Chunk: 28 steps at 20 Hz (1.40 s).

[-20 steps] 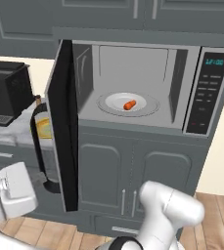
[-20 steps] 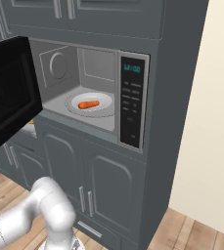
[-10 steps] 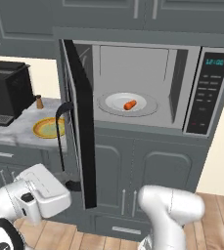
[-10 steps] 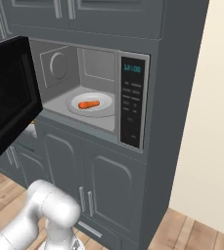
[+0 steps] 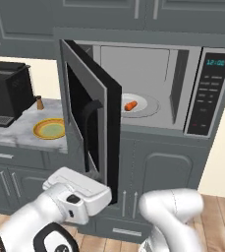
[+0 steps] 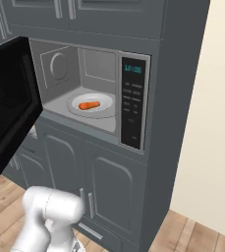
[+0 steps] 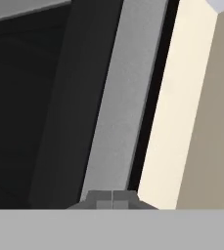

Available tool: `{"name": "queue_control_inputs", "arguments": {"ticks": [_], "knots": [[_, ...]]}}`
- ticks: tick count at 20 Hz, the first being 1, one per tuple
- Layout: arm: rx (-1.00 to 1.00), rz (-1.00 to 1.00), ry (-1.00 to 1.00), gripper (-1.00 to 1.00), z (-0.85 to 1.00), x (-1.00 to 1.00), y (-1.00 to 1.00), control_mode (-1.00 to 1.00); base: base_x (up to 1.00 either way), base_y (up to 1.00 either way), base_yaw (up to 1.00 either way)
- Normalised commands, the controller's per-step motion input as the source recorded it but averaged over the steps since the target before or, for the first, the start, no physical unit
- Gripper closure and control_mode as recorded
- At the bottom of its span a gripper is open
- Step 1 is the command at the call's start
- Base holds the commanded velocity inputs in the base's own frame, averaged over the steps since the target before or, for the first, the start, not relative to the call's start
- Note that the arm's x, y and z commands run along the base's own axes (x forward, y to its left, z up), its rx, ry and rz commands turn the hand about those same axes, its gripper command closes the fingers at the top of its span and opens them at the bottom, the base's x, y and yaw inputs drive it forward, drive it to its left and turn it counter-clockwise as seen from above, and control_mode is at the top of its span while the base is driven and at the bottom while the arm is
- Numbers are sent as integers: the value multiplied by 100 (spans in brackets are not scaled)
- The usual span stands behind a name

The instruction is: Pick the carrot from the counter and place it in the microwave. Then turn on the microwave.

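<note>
Orange carrot (image 6: pixel 89 105) lies flat, long axis crosswise in microwave (image 6: pixel 133 106); gripper (image 7: pixel 112 196) fingers together (empty).

The gripper (image 7: pixel 112 196) is sitting with its tips pressed together, facing the grey edge of the microwave (image 7: pixel 116 107) door (black glass to one side), a cream wall (image 7: pixel 174 107) showing beyond.

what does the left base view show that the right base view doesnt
Left base view: the black coffee machine, a small brown bottle and the yellow-rimmed plate on the marble counter, left of the microwave.

Right base view: the cream wall and wood floor to the right.

Both: the open microwave with the carrot lying on a white plate inside.
</note>
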Motion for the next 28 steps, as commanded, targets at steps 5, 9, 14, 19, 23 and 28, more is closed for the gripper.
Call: {"name": "queue_control_inputs", "arguments": {"ticks": [5, 9, 14, 19, 23, 28], "knots": [[-2, 15, 0, 100, -8, 4, -60, -100, 0, 0, 0], [-2, 14, 0, 100, -7, 3, -58, -100, 0, 0, 0], [-2, 13, 0, 100, -6, 8, -59, -100, 0, 0, 0], [-2, 12, 0, 100, -5, 10, -64, -100, 0, 0, 0], [-3, 10, 0, 100, -2, 11, -64, -100, 0, 0, 0], [-2, 10, 0, 100, -5, 12, -64, -100, 0, 0, 0]]}}
